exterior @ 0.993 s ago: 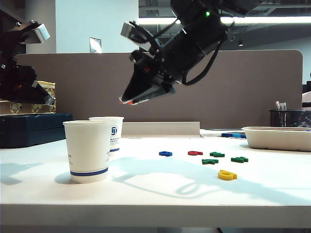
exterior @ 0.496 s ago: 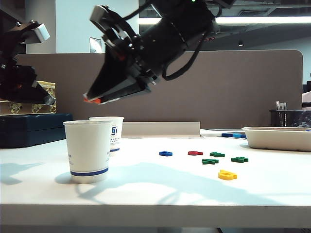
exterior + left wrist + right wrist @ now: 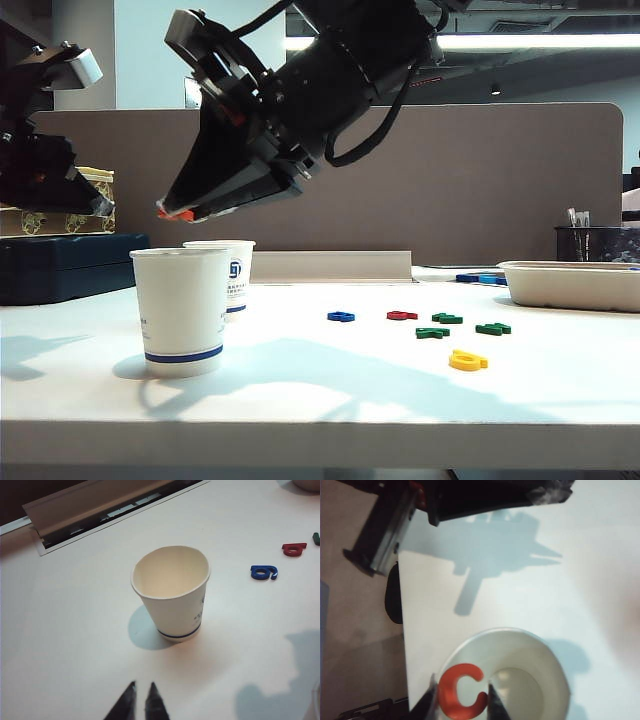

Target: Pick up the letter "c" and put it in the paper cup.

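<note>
Letter "c" (image 3: 461, 691), the small orange-red piece, is pinched between the two fingers of the right claw (image 3: 461, 700), up in the air and directly over the open mouth of the paper cup (image 3: 520, 680). From the side, the right claw (image 3: 178, 213) slants down from the upper middle of the room toward the left, its tip showing a spot of orange-red (image 3: 176, 214) a little above the rim of the paper cup (image 3: 182, 310), the one with the dark blue band round its base. Nothing of the letter touches the cup; it hangs above it.

Just behind that cup stands a second white cup with a blue logo (image 3: 232, 272). Further right on the white surface (image 3: 320, 400) lie other small letters, well apart from the cups: a blue letter (image 3: 341, 316), a dark red letter (image 3: 401, 315), two green pieces (image 3: 440, 325) with a third (image 3: 492, 328) beside them, and a yellow letter (image 3: 467, 360) nearest the front. A shallow white tray (image 3: 570, 283) sits at the far right.

The left claw (image 3: 140, 702) hovers over the surface on the near side of the paper cup (image 3: 172, 592), holding nothing, its two dark fingertips nearly together with only a thin gap between them.
</note>
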